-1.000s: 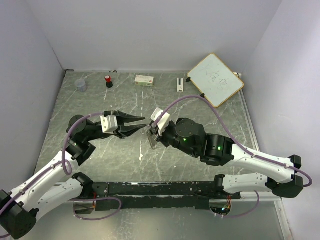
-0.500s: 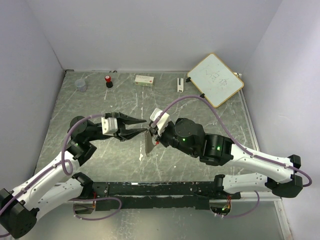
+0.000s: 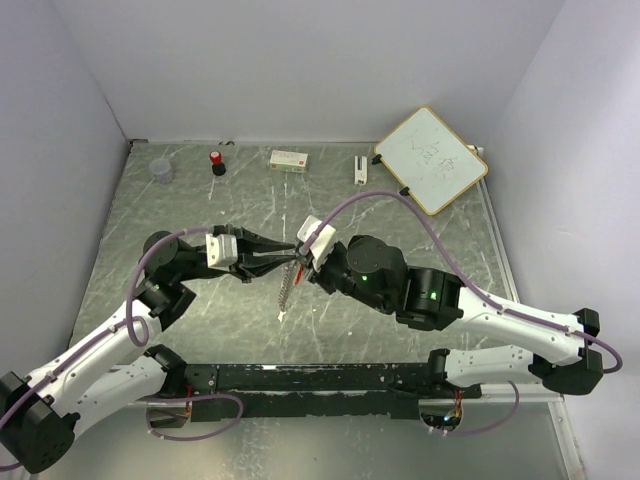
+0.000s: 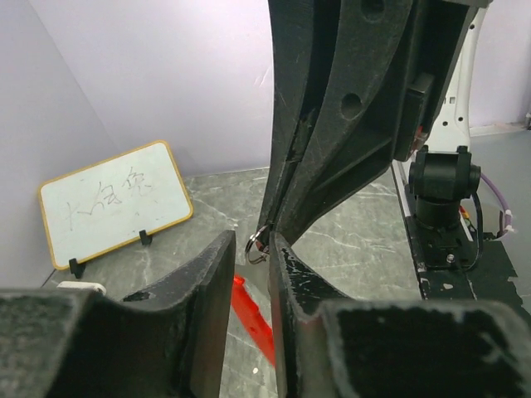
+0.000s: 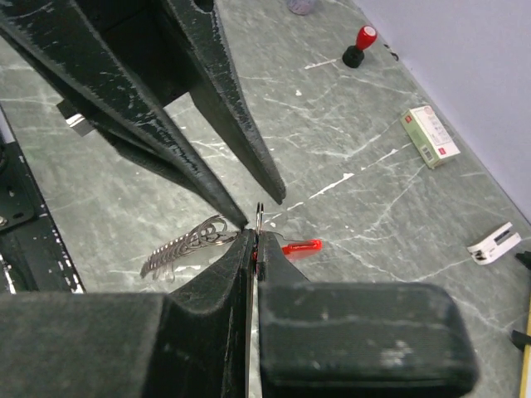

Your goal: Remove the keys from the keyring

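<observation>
Far behind keys (image 3: 288, 283), translucent cup (image 3: 161, 170)

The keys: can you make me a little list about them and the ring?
keys: fanned silver bunch, hanging from the ring
ring: pinched in the right end effector
left end effector: open, tips close beside the ring
red tag: next to the ring
job: keys not yet off the ring

Veined surface (image 3: 260, 200), pale walls (image 3: 300, 70)
Plain lilac-white walls stand behind and right of the whiteboard (image 3: 431, 160); grey-green marbled stone spreads left, evenly lit.
</observation>
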Controlling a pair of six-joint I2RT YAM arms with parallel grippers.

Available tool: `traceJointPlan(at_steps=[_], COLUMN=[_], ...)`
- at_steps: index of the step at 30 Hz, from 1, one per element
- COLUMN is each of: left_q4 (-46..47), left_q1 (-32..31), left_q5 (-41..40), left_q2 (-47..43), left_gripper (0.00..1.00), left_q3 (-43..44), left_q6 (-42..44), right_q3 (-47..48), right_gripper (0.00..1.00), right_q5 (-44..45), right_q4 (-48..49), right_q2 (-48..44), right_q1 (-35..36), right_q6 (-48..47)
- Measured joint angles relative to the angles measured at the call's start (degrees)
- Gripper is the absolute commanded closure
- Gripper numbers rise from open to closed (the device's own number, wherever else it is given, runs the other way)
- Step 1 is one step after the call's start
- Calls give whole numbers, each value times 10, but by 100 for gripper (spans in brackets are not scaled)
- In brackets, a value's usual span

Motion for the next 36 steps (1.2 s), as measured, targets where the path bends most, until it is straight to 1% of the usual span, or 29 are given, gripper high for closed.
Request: traceJointPlan(at_steps=[3, 6, 19, 24, 31, 36], left_q4=[0, 0, -3, -3, -3, 0], left_q1=[0, -1, -2, -2, -3, -2], left_q5=[-3, -3, -2, -2, 4, 13], left_q2=[0, 0, 2, 3, 13, 14], left_gripper=[73, 75, 74, 79, 92, 93], left_q3=[0, 0, 0, 0, 0, 0], left_q6=[0, 1, 10, 11, 16, 15], right_q3=[0, 0, 0, 0, 0, 0], right_gripper=[100, 100, 100, 100, 100, 100], right_q5=[-3, -6, -6, -6, -2, 0], right_q4=[0, 0, -1, -1, -9, -10], right_q2=[0, 0, 1, 1, 1, 1], right_q1=[0, 0, 0, 0, -1, -1], right_q6=[1, 2, 2, 2, 1, 1])
